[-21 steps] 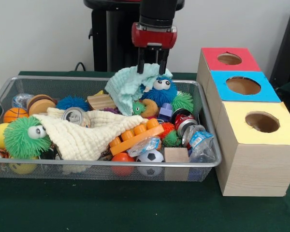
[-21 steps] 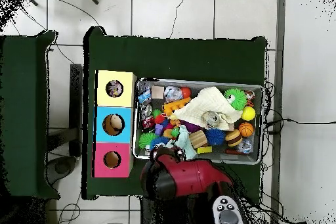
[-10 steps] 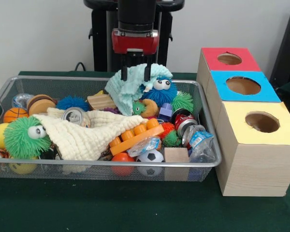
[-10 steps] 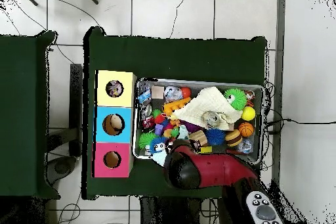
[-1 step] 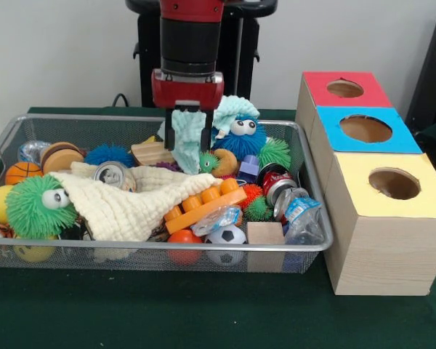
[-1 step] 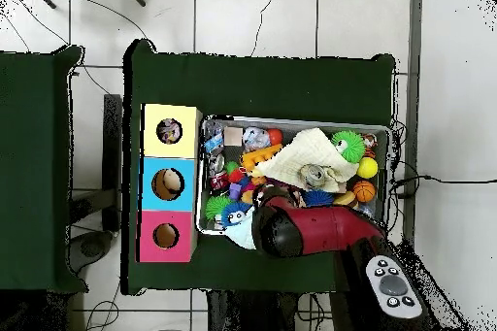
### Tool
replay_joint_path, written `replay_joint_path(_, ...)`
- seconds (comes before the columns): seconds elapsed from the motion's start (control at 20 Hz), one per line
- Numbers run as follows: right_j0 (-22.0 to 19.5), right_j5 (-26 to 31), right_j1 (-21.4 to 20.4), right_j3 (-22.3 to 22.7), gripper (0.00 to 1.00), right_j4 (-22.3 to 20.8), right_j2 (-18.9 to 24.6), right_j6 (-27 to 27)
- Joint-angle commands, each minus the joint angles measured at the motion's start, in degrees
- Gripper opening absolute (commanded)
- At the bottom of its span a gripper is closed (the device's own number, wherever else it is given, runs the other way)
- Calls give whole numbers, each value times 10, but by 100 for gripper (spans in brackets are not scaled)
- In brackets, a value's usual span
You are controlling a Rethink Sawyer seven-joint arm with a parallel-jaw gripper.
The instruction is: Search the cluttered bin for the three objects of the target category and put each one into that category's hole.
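The mint-green cloth (image 5: 192,138), waffle-textured and bunched, hangs in folds between the open fingers of the pincer (image 5: 187,110).

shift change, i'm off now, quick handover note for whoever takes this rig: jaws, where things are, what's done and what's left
Gripper: down over the back of the wire bin, jaws around a fold of the mint cloth; they are still open.
Mint cloth: draped over the blue fuzzy toy, not lifted clear.
Cream cloth: spread over the bin's middle.
Boxes: red, blue, yellow, beside the bin. Overhead, the yellow and blue holes show something inside; what, unclear.
Left: finish the pick, keep searching.
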Motion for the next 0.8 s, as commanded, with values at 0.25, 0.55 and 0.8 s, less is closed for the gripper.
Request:
replay_joint_path(0.25, 2, -7, 107, -141, 100, -76, 23, -23)
replay_joint_path(0.55, 4, -17, 142, -181, 100, -103, 14, -17)
replay_joint_path(0.8, 10, -25, 161, -208, 100, -125, -1, -9)
